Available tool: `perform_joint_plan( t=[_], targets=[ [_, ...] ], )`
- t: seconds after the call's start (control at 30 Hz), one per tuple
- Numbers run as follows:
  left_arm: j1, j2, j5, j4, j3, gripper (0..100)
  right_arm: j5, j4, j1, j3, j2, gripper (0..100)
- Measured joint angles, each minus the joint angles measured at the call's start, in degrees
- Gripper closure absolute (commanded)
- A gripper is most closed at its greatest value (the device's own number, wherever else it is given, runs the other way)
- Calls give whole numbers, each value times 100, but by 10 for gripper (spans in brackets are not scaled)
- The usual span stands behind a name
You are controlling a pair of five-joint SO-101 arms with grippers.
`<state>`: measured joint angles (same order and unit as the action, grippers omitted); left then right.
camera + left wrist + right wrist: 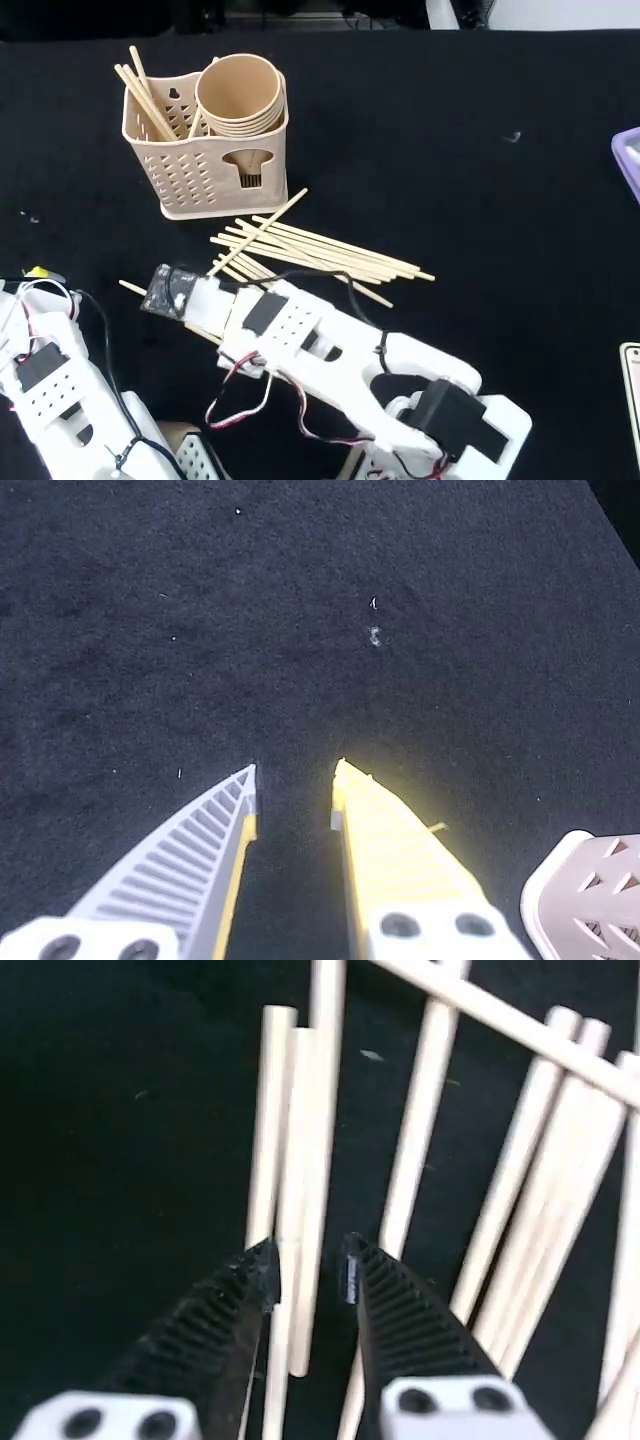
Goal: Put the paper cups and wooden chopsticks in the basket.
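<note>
lying loosely fanned, pale slim wooden chopsticks point(320, 251) cross one another.

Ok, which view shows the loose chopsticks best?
High view: all the loose chopsticks lie by the basket. Right wrist view has a few close up at the right gripper; left wrist view faces cloth.

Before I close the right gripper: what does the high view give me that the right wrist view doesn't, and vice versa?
High view: the basket, already holding stacked paper cups and a few standing chopsticks. Right wrist view: the right gripper up close, jaws apart, with two sticks lying side by side in the gap. Both: the loose chopsticks on the black table.
</note>
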<state>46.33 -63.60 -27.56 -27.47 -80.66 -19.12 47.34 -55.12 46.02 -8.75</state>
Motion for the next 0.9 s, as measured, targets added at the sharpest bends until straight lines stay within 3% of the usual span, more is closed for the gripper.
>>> perform_joint_plan(
  t=[0.9],
  targets=[
    [0,0,0,0,0,866,26,-193,0,-651,1029,888]
  ],
)
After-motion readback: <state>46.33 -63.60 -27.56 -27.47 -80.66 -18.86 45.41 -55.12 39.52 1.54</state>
